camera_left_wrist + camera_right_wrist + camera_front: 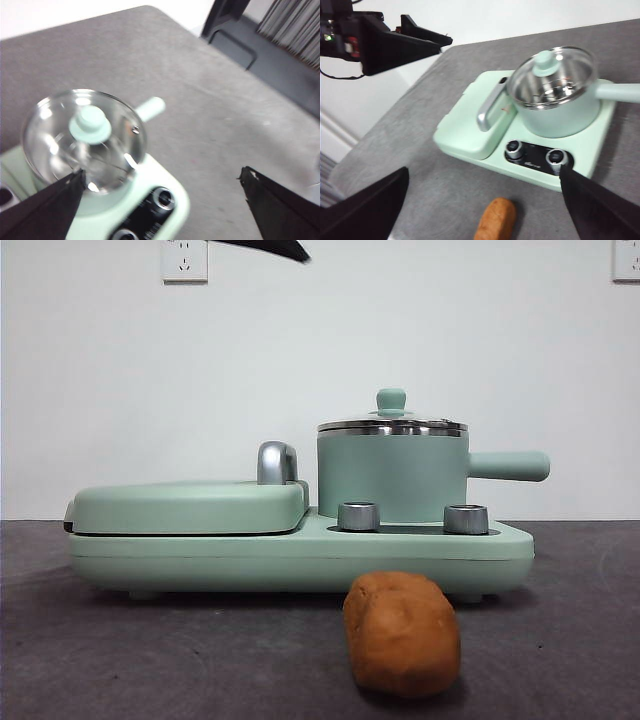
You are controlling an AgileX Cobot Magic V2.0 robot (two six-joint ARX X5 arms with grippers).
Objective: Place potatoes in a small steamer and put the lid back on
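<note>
Lower centre of the front view: potato [402, 634] sits on the desk [560, 640], just ahead of the cooker base [300, 558]. Orange-brown, oblong, matte rough skin. Lid [392, 423] is on the small steamer [392, 478], so nothing done yet: lid off, potato in, lid back. Left end effector [160, 202] and right end effector [482, 202] both wide, empty, above the desk.
</note>
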